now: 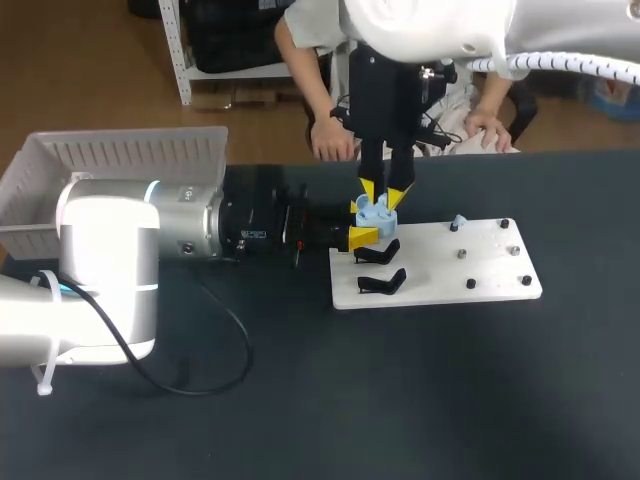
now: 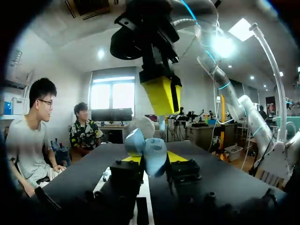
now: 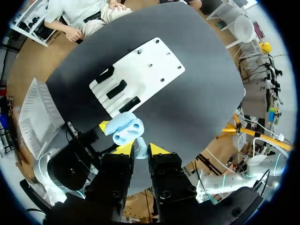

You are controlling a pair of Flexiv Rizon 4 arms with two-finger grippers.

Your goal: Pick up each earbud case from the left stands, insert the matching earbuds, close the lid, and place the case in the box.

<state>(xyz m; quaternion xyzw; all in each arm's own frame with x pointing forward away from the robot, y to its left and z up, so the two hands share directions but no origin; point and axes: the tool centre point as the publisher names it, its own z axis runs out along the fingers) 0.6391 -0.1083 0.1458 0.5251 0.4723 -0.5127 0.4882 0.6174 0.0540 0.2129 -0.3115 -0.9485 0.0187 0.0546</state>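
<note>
Earbud case [image 1: 376, 213] [image 2: 149, 154] [image 3: 124, 130]: pale blue, lid swung open, held in the air above the far-left corner of the white stand plate [image 1: 440, 270] [image 3: 150, 70]. Left pincer [image 1: 360, 221] [image 2: 153, 158]: reaches in level from the plate's left side, its two yellow-tipped fingers clamped on the case from opposite sides; in the left wrist view the case sits squarely between them.

Right pincer [image 1: 383, 193] [image 3: 139, 150]: hangs tips-down directly over the open case, at the plate's left end. Its fingers stand close together, pinching a small pale earbud [image 3: 139, 149] between the yellow tips. The earbud lies just beside the case's open cavity; whether it touches the case cannot be told.

On the plate, three black stands [image 1: 382, 283] lie along the left edge, below the held case. A second small pale blue piece [image 1: 458, 222] sits near the plate's far edge, right of the pincers, and several dark pegs [image 1: 471, 284] dot the plate's right half.

Box [image 1: 120, 150] [image 3: 35, 117]: a white slotted bin, well apart from the plate to its left, behind the left arm [image 1: 110, 270]. A black cable [image 1: 225, 350] loops across the dark worktop [image 1: 400, 400] left of the plate's near side.
</note>
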